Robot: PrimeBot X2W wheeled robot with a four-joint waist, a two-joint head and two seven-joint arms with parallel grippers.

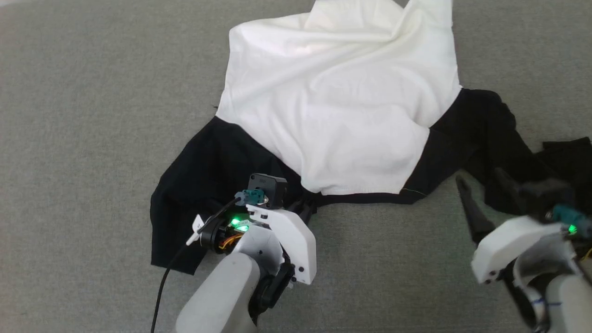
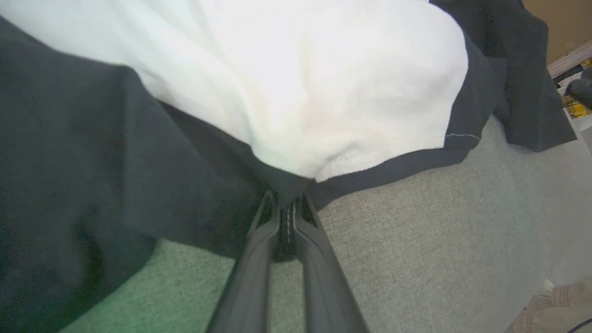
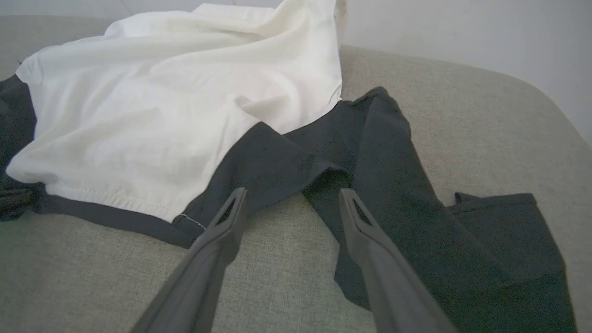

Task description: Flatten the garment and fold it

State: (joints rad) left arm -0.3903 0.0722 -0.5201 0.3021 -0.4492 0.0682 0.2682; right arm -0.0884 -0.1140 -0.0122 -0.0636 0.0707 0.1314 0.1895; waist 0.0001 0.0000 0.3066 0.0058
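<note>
The grey padded surface [image 1: 69, 138] carries the garment [image 1: 333, 101], crumpled across its middle, white body up, black sleeves splayed sideways. The left gripper [image 2: 286, 203] is pinched tight on the black hem trim [image 2: 393, 169] — probably to anchor a flattening pull. The right gripper [image 3: 292, 196] hangs spread wide over the right sleeve [image 3: 393, 175], holding nothing — seemingly lined up for a matching hold.

i'm looking at a grey woven surface [image 1: 69, 138], softly and evenly lit. through the right wrist camera its far corner curves round, with a plain pale wall [image 3: 462, 32] behind it. in the left wrist view a checked cloth [image 2: 536, 314] sits at the lower right edge.
</note>
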